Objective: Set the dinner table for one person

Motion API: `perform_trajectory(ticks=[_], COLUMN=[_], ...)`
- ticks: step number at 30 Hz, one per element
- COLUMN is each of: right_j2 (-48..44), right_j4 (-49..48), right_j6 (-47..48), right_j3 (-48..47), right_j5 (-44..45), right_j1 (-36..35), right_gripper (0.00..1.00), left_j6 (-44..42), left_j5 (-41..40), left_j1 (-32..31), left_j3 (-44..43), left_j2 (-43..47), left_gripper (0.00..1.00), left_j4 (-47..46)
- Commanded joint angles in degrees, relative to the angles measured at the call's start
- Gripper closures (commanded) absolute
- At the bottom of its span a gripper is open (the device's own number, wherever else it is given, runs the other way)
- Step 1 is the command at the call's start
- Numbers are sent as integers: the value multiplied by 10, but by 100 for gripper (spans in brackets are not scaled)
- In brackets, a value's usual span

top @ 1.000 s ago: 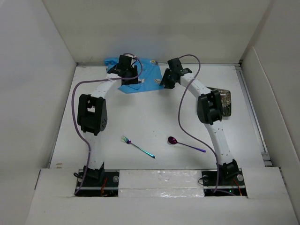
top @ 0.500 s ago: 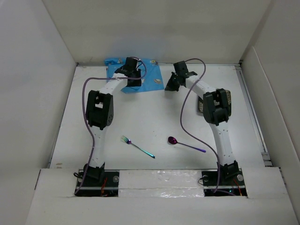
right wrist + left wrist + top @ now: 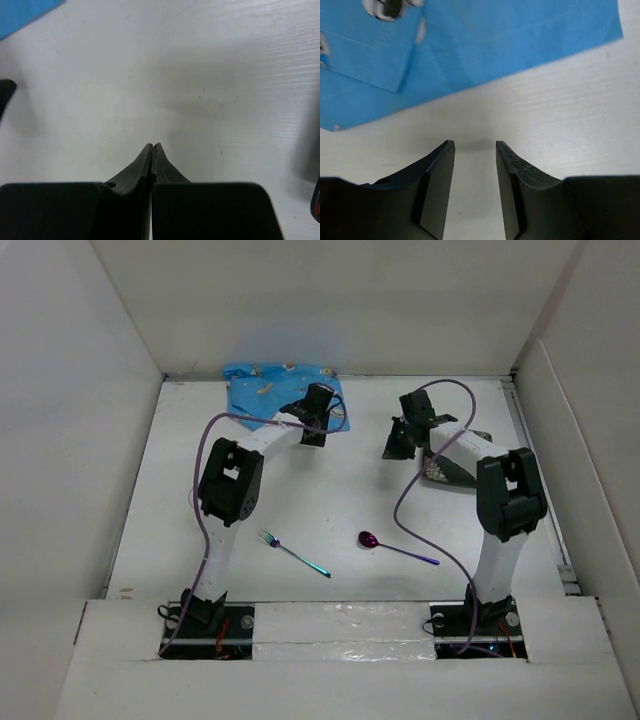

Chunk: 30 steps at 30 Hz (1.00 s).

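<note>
Currently: left gripper [image 3: 475, 145] parted, holding nothing, just beside blue placemat [image 3: 510, 40] edge — right gripper [image 3: 151, 146] pressed closed, empty, over white table [image 3: 210, 75]; fork [image 3: 293, 552], spoon [image 3: 395, 547] well away.

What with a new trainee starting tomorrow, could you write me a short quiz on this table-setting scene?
1. True or false: the right pincer is shut on the spoon.
2. Which lies nearest the left arm's base? A fork; B spoon; C blue placemat.
3. Fill in: the left pincer, over the dinner table beside the blue placemat, is ____.
Key: 1 false, it is shut on nothing and the spoon lies on the dinner table; 2 A; 3 open.
</note>
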<state>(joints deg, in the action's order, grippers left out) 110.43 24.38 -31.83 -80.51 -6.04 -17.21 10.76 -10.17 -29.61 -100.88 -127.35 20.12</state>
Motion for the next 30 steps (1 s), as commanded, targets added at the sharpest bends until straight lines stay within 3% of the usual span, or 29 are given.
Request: perform_trajectory(ticks=[1,4,9,17,24,30], right_j2=[-24,-45,-66,-60,-47,-34], right_j4=[-42,-36,-43,-36,-36,-31], right_j6=[20,21,21,24,23,23], right_j3=[13,22,46,41,24,8], right_j5=[-18,-22,-20,-27,-31,-33], right_j1=[4,-7,-19,-19,-25,-25], right_gripper=[100,100,100,72,69,69], left_j6=[2,-7,-17,-36,-42,-36], left_j5=[-75,-102,-109,-77,-75,-62], left_j1=[39,39,45,51,56,72], left_j3=[-74,-160,-131,-130,-123,-139], left_j2=[-7,-50,-44,-78,-81,-96], left_gripper=[65,65,65,65,67,75], left_j4=[-2,38,8,18,16,20])
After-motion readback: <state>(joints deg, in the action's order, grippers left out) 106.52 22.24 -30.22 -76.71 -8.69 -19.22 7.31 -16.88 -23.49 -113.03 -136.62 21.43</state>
